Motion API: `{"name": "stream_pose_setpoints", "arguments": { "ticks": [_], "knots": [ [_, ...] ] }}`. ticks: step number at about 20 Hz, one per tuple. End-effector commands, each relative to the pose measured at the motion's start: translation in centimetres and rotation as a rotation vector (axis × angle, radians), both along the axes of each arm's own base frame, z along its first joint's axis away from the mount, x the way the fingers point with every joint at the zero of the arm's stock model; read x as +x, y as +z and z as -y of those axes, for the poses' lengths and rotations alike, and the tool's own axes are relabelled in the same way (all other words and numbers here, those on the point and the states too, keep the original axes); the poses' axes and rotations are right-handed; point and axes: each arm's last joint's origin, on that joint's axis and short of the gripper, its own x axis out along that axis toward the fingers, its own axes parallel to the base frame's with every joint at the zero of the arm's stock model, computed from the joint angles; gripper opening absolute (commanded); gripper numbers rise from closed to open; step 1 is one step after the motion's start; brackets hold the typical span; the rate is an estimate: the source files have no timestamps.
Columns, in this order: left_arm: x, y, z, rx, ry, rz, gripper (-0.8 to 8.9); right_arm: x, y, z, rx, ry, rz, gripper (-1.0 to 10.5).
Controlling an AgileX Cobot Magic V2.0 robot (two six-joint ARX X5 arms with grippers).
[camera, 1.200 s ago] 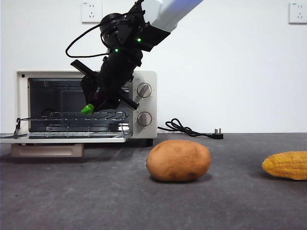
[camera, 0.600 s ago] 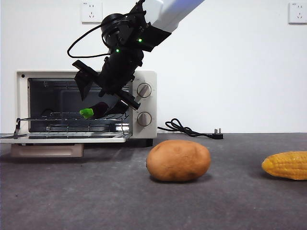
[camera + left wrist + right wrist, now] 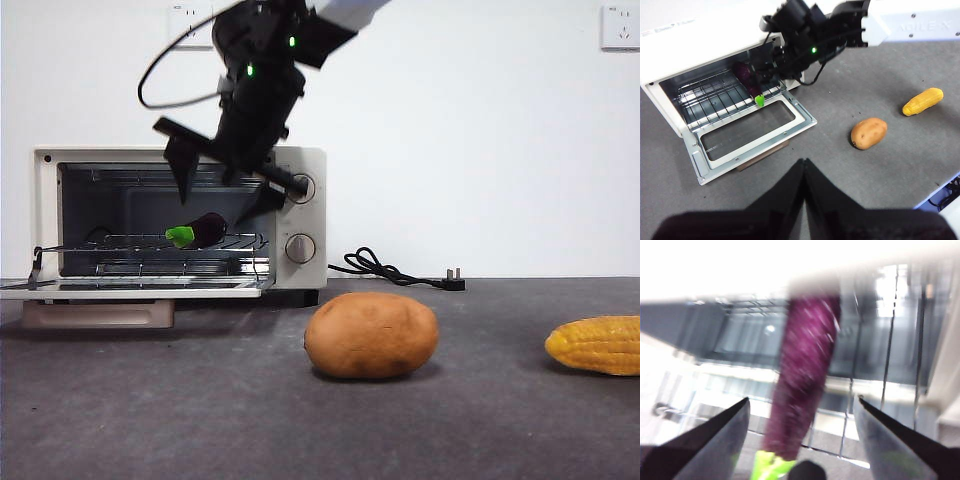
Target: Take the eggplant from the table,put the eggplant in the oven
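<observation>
I see the dark purple toy eggplant with its bright green cap [image 3: 198, 231] lying on the wire rack [image 3: 150, 242] inside the cream-white boxy toaster oven [image 3: 305, 215], green end pointing out toward the open door [image 3: 752, 137]. My right gripper [image 3: 225, 190] hangs just above it at the oven mouth, jaws spread wide and holding nothing; in the right wrist view the purple body [image 3: 802, 385] sits between the two jaw tips with clear gaps on both sides. The view is blurred, so I can't read finer detail on the rack.

My left gripper [image 3: 804, 167] is up high and well apart from the oven, looking down on the scene, its jaws pressed together with nothing between them.

On the dark grey speckled surface [image 3: 200, 410], a brown potato [image 3: 371, 335] sits in front of the oven, and a yellow corn cob [image 3: 597, 345] lies farther off to the side. A black power cord with plug [image 3: 400, 270] trails beside the oven.
</observation>
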Motion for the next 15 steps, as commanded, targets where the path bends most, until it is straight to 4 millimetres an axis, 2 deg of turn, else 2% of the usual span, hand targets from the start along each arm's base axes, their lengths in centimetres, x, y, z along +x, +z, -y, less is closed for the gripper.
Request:
{"name": "stream_pose_setpoints", "arguments": {
  "ticks": [1,3,6,10,15],
  "knots": [
    [-0.1,-0.1,0.0,0.010,-0.005,0.008,-0.06,-0.6,3.5,0.2,-0.028,0.093,0.070,3.5],
    [-0.1,-0.1,0.0,0.010,-0.005,0.008,-0.06,-1.6,6.3,0.5,-0.036,0.166,0.071,3.5],
    [0.0,-0.1,-0.1,0.028,0.026,0.014,-0.06,-3.6,10.0,2.0,-0.107,0.292,0.045,3.5],
    [0.0,0.0,-0.1,0.031,0.038,0.024,-0.06,-6.6,13.8,4.7,-0.220,0.373,0.043,3.5],
    [0.0,0.1,-0.1,0.026,0.032,0.027,-0.06,-8.6,17.5,6.4,-0.167,0.390,0.138,3.5]
  ]
}}
